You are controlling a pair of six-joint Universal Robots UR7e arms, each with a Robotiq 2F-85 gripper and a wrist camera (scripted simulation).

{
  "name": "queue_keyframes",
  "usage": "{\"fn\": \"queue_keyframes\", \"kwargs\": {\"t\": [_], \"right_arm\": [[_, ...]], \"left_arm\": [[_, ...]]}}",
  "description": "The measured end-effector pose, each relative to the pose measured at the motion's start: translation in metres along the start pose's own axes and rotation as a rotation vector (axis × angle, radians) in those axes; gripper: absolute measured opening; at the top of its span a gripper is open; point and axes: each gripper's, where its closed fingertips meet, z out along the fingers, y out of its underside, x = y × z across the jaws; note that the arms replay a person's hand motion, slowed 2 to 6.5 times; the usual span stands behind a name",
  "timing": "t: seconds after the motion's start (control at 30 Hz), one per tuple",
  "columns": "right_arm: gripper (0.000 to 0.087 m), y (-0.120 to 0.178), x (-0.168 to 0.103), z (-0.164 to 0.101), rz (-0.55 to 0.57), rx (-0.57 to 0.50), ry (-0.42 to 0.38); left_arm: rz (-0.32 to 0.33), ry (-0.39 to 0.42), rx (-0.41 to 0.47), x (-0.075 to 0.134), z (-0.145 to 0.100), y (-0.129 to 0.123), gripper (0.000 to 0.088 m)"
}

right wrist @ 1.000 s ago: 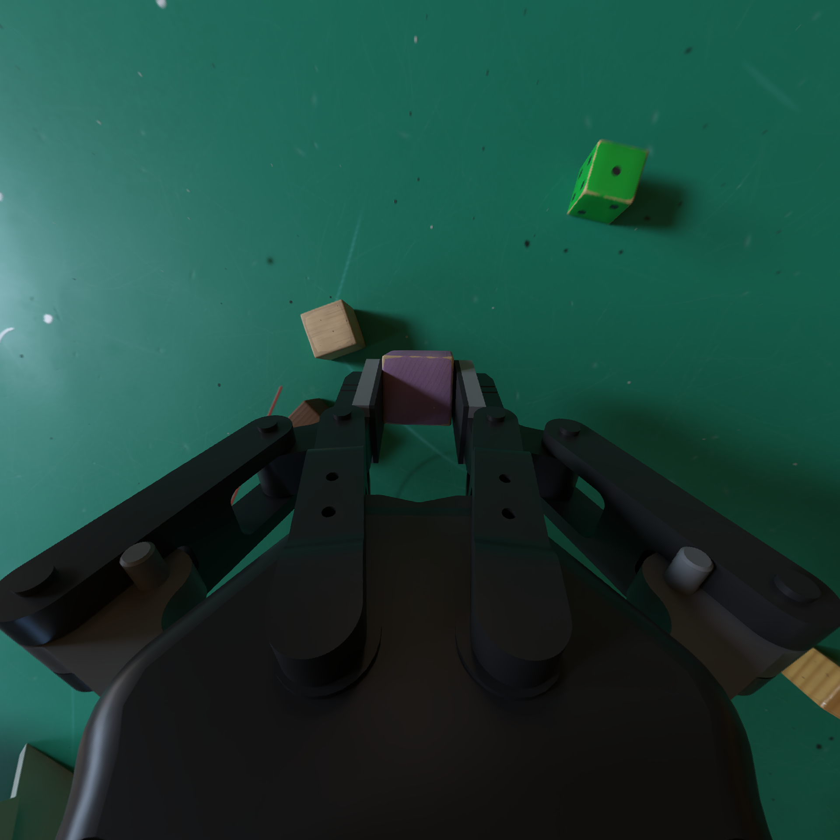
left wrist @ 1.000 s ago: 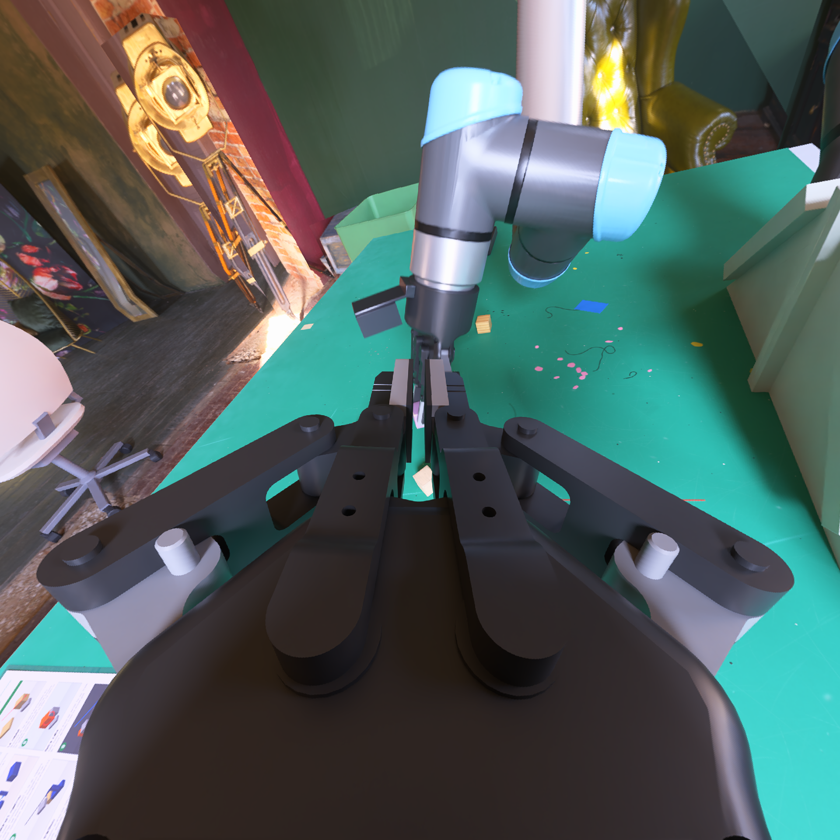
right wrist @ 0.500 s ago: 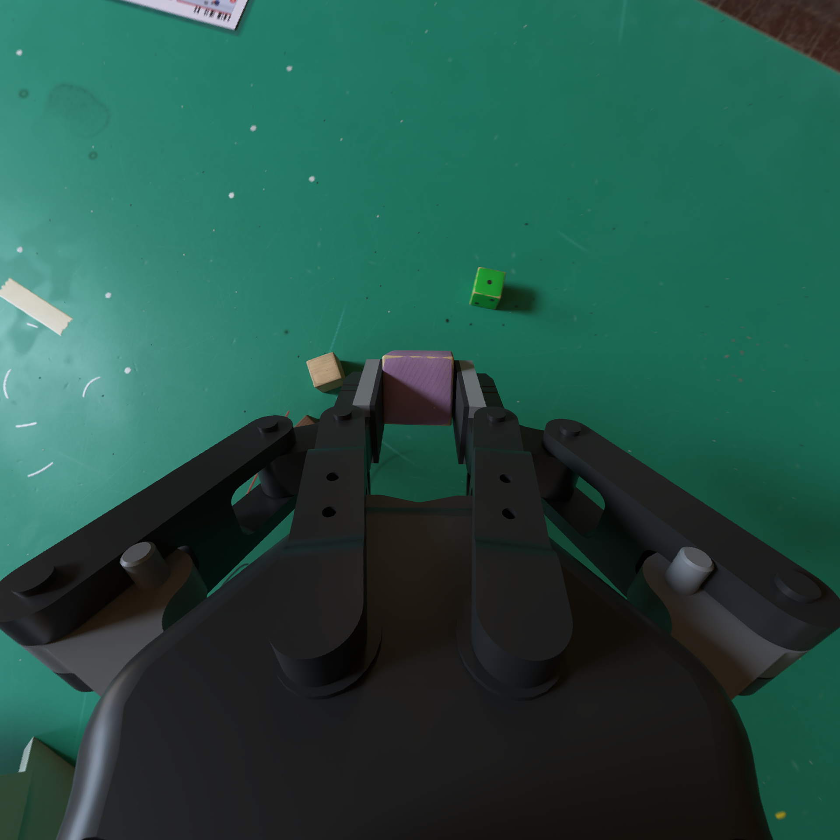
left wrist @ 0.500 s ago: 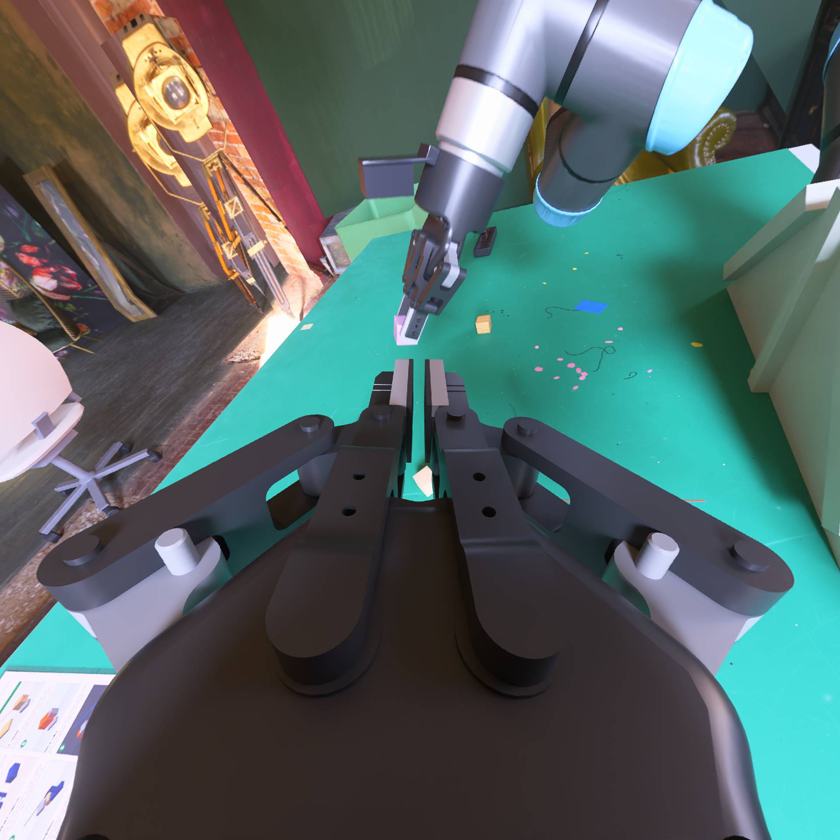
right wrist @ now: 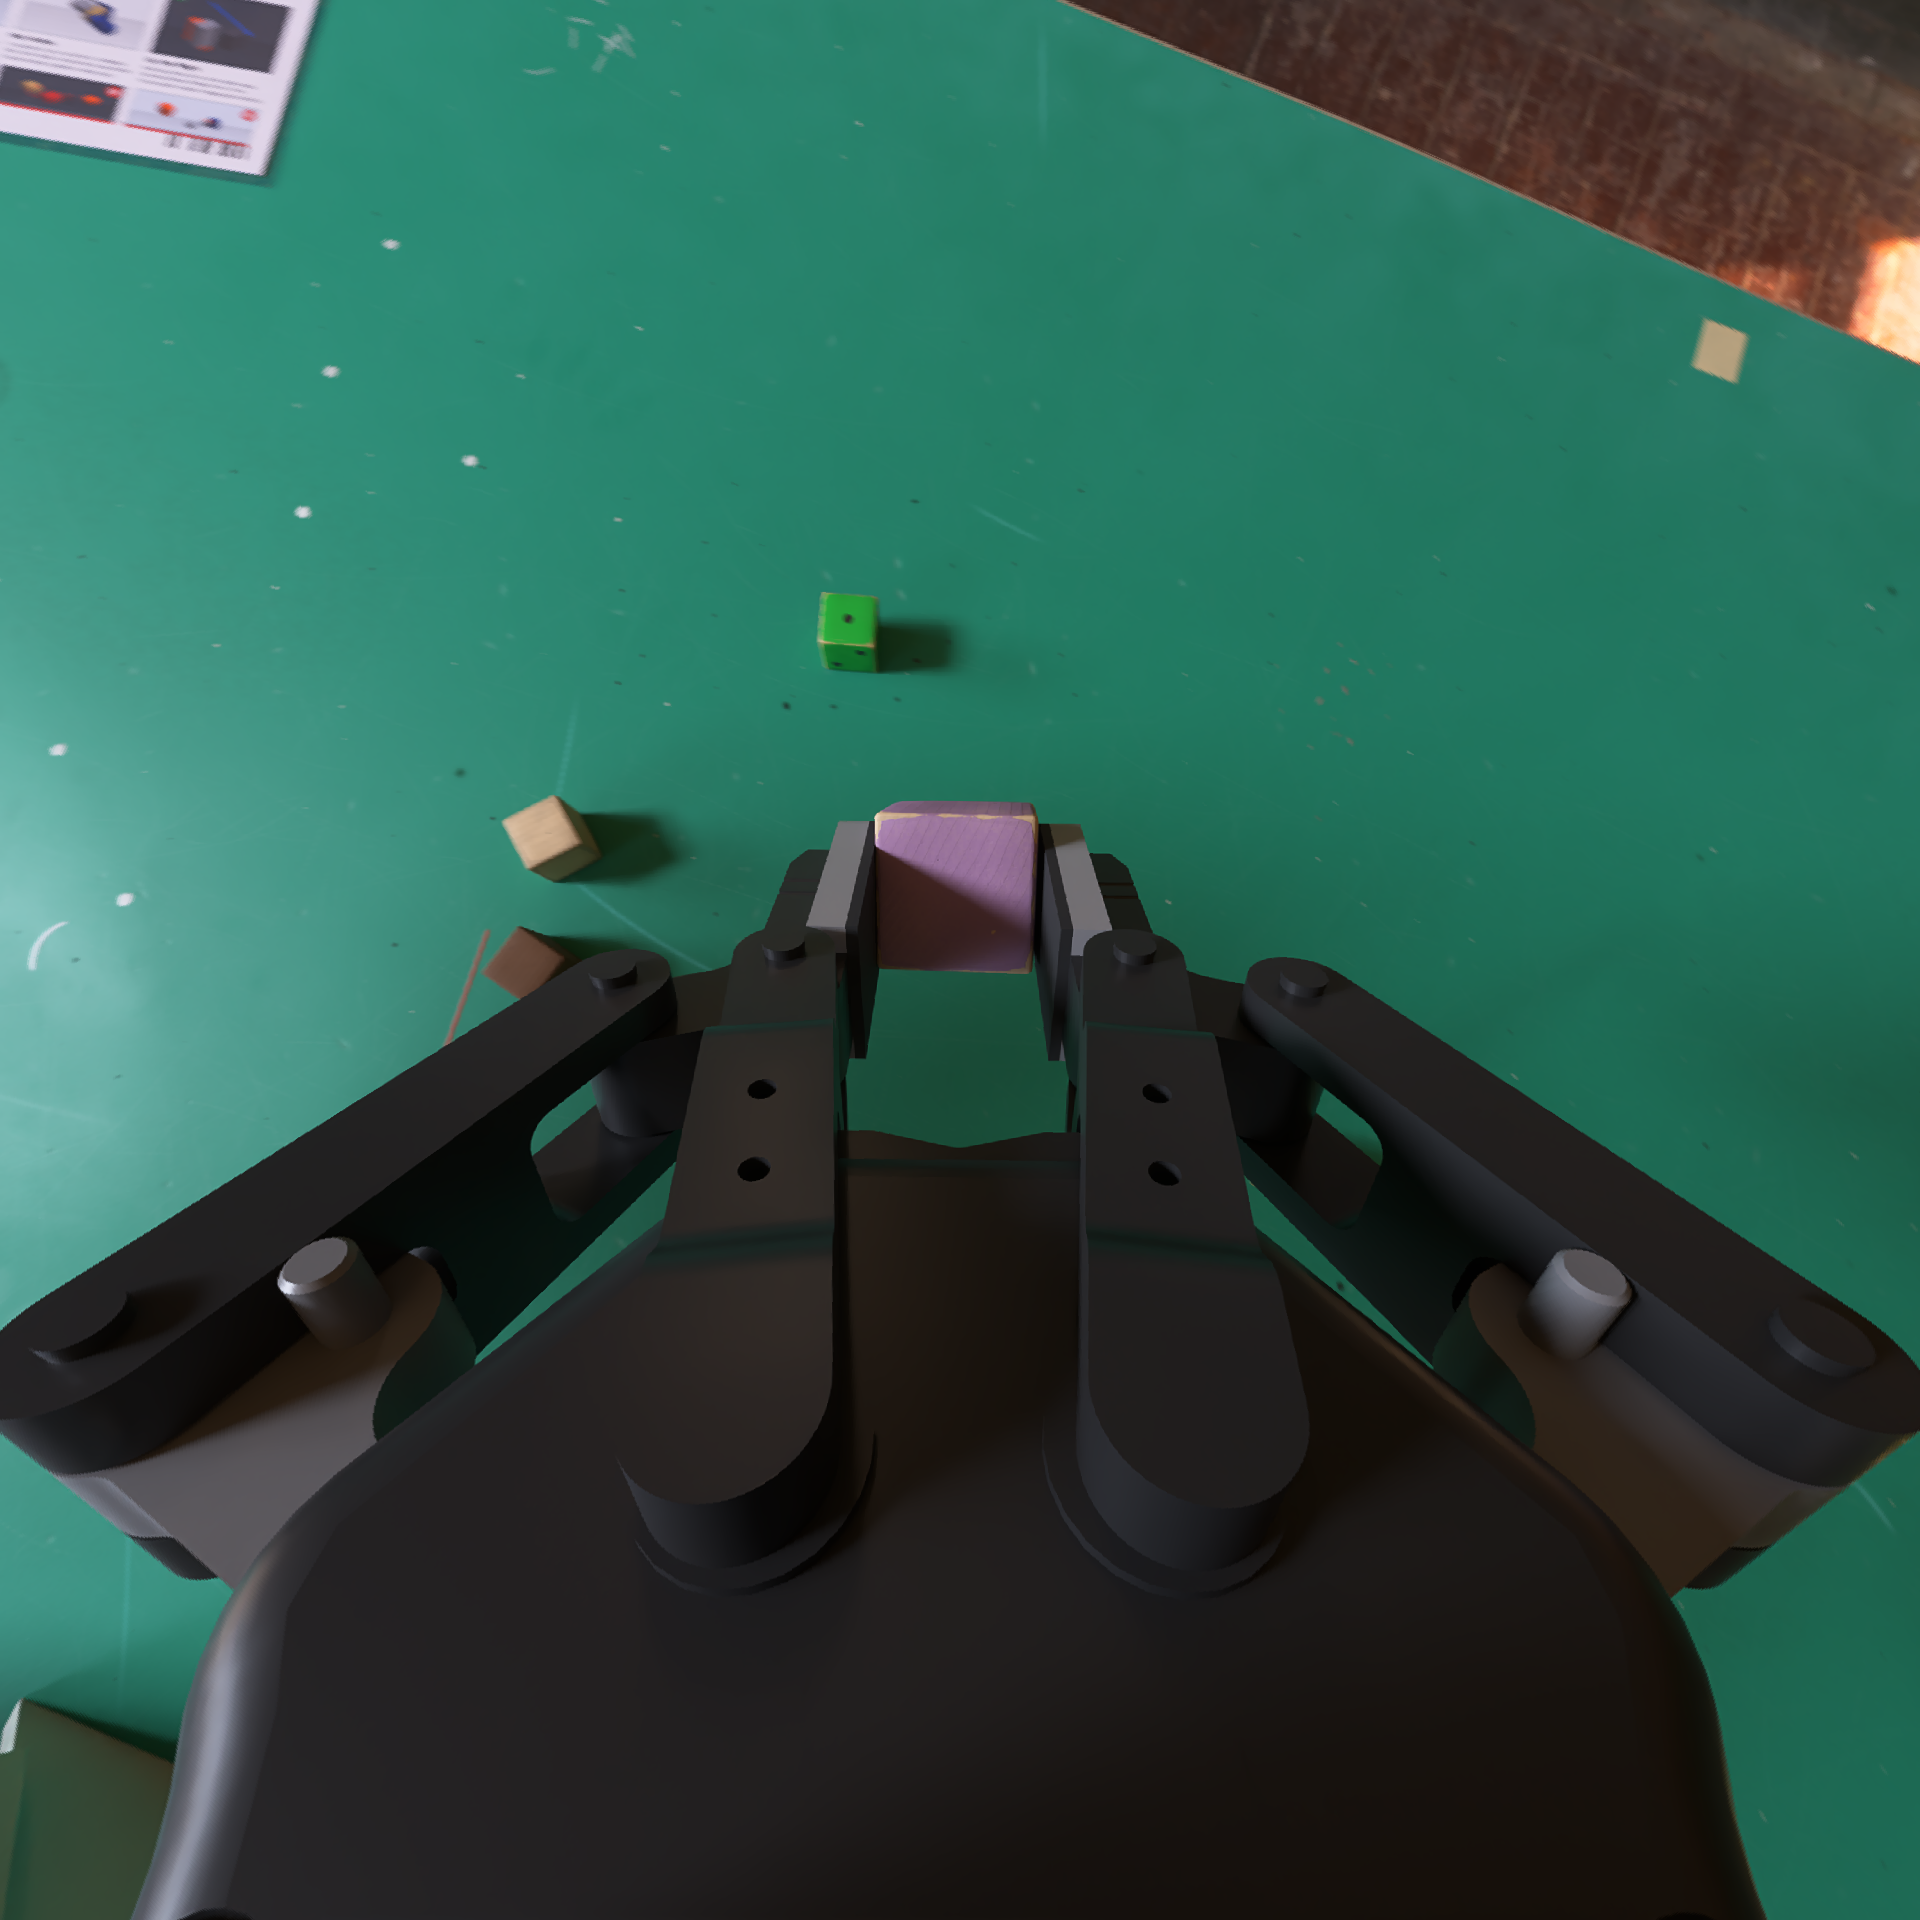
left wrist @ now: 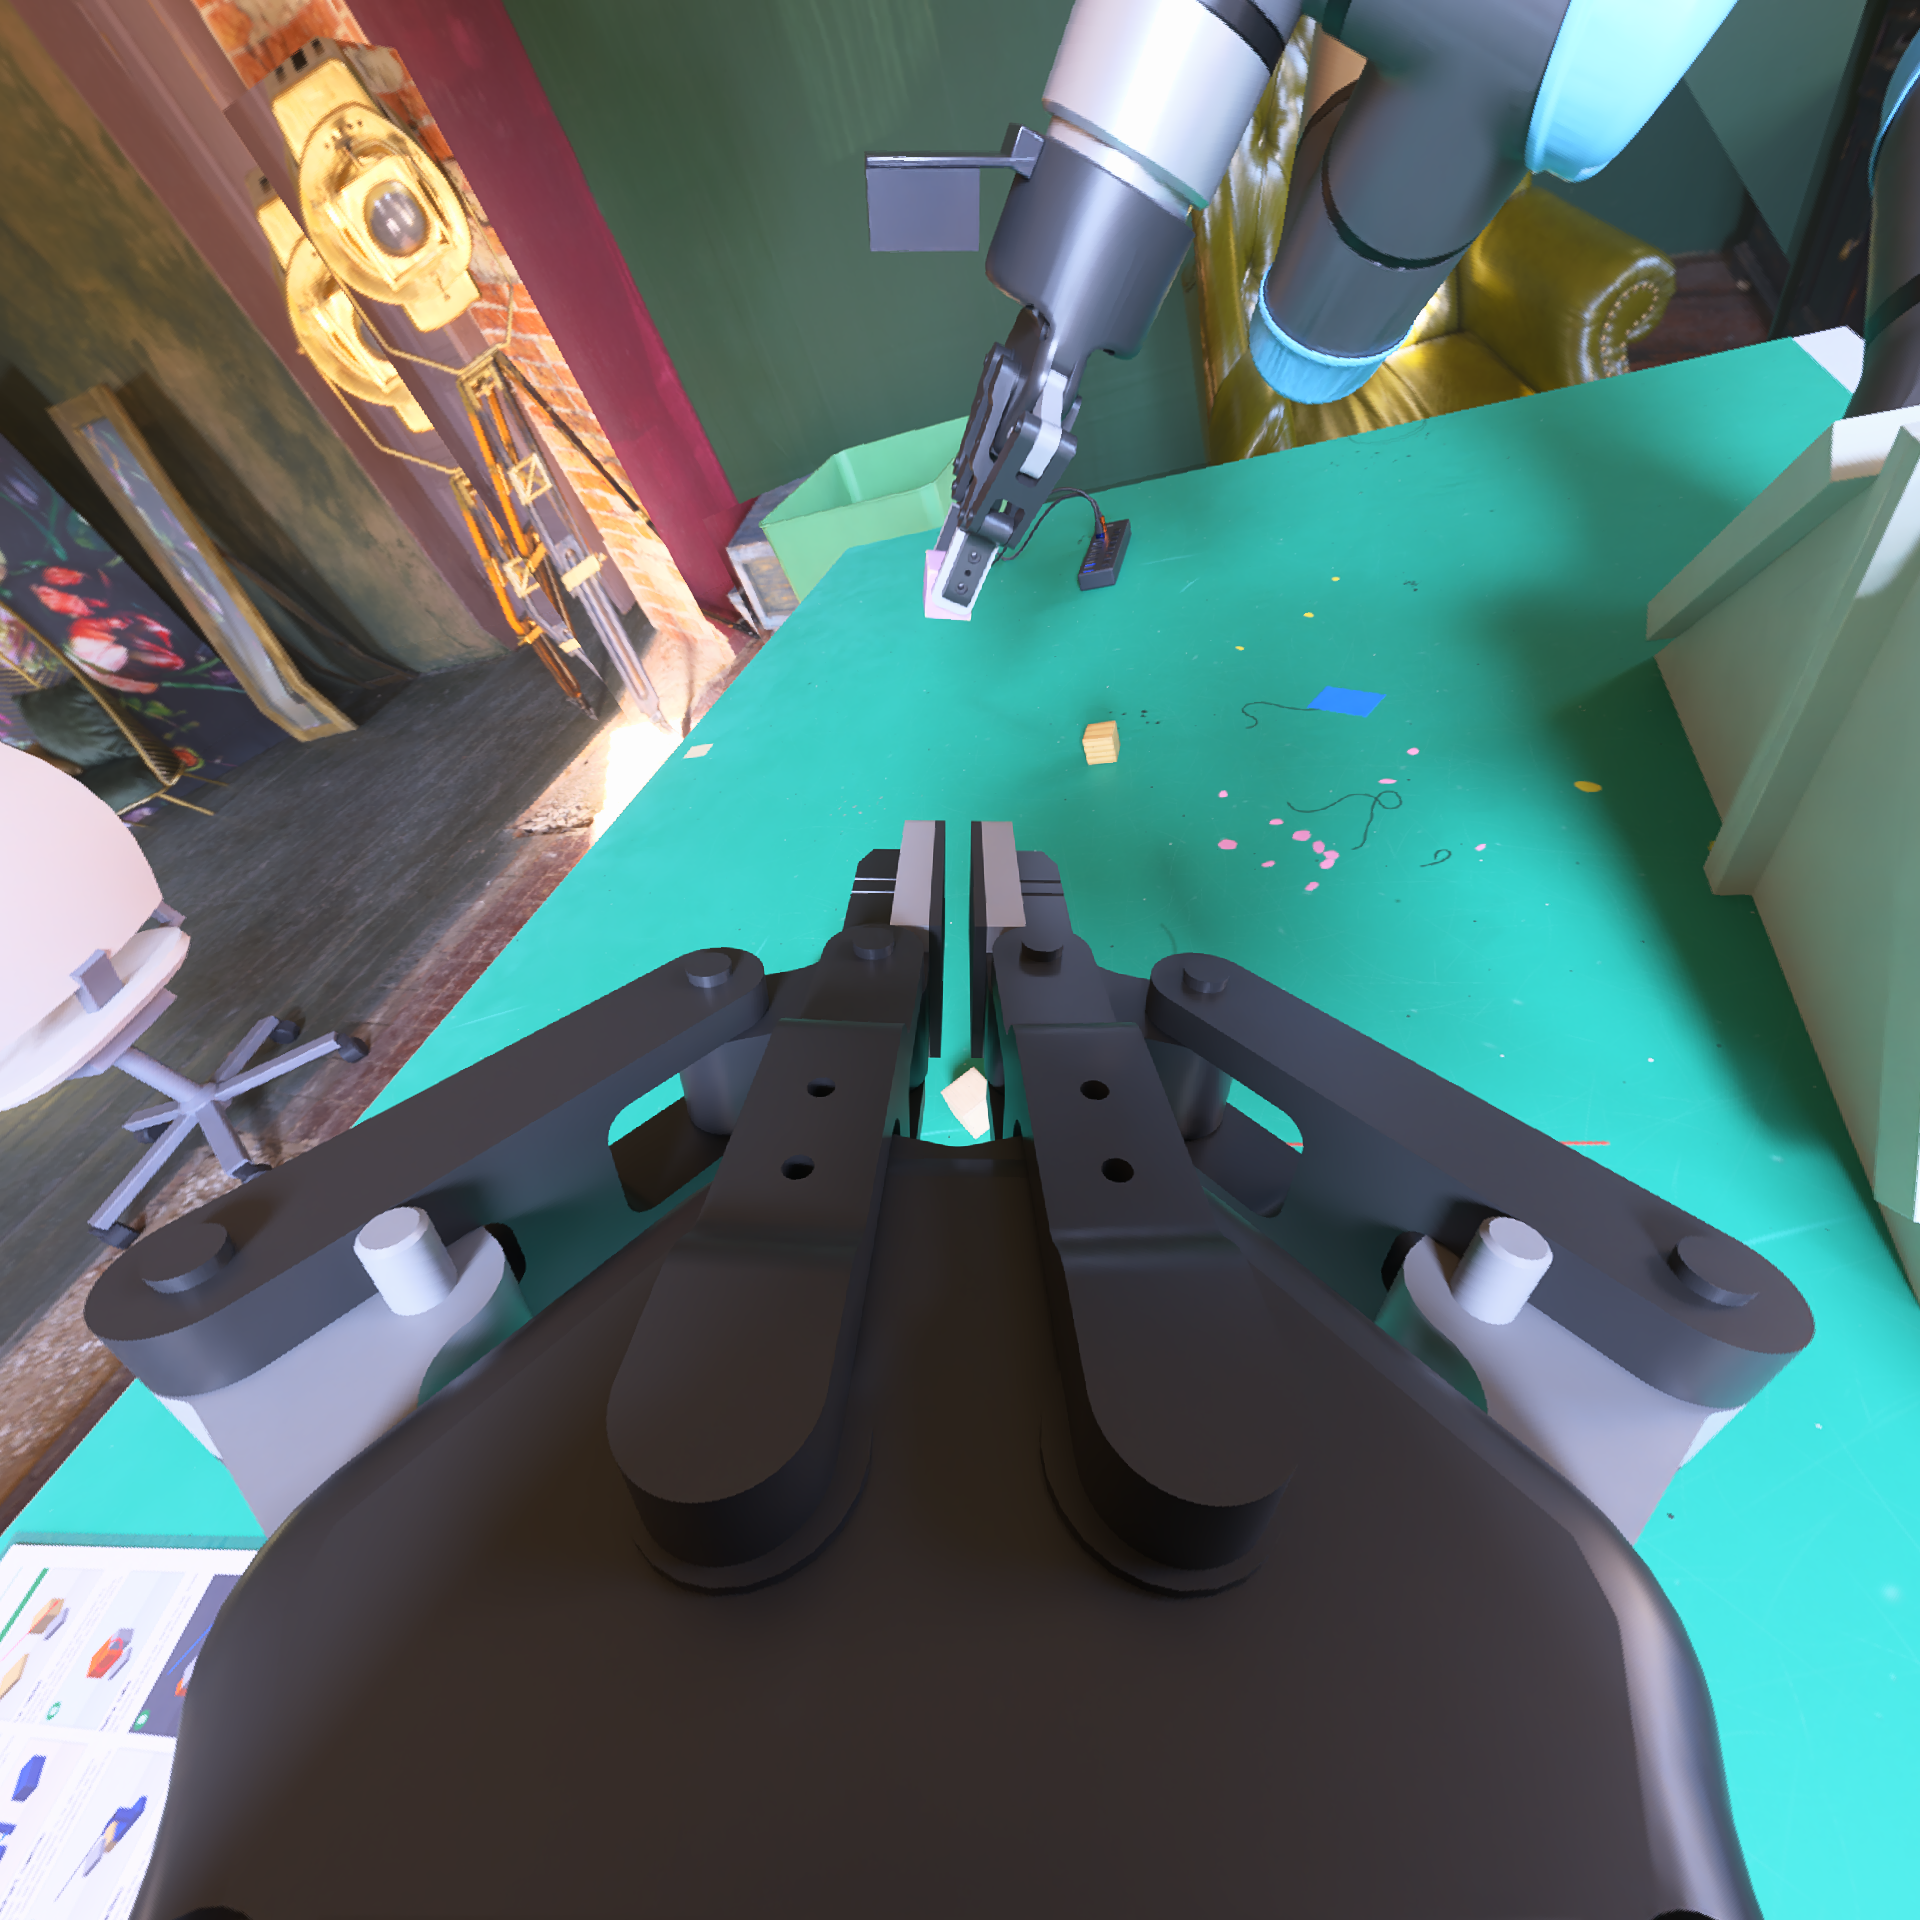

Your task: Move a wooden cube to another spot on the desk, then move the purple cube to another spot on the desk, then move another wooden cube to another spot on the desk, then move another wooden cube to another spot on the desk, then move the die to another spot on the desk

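Currently the right gripper [right wrist: 956, 894] clamps the purple cube [right wrist: 956, 883] between both pads, clear above the desk [right wrist: 1351, 623], with the die [right wrist: 848, 631] ahead and open surface to its right, while the left gripper [left wrist: 958, 873] sits nearly closed and empty.

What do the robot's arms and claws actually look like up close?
The right arm is a silver-grey tube with light blue caps at its joints. Each gripper, left and right, is matte black: two flat linked fingers with pale grey pads, round pins and small screw holes.
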Motion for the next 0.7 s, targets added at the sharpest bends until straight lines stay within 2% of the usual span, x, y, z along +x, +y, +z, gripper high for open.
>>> {"fn": "queue_keyframes", "kwargs": {"t": [0.4, 0.53, 0.7], "right_arm": [[0.0261, 0.039, 0.076, -0.005, 0.128, -0.086, 0.150], [0.0261, 0.055, 0.093, 0.001, 0.173, -0.110, 0.162], [0.0261, 0.077, 0.105, 0.013, 0.220, -0.137, 0.131]], "left_arm": [[0.004, 0.006, 0.003, 0.002, 0.001, -0.002, 0.0043], [0.005, 0.006, 0.003, 0.003, 0.001, -0.002, 0.0043], [0.008, 0.008, 0.002, 0.004, 0.002, -0.002, 0.0043]]}}
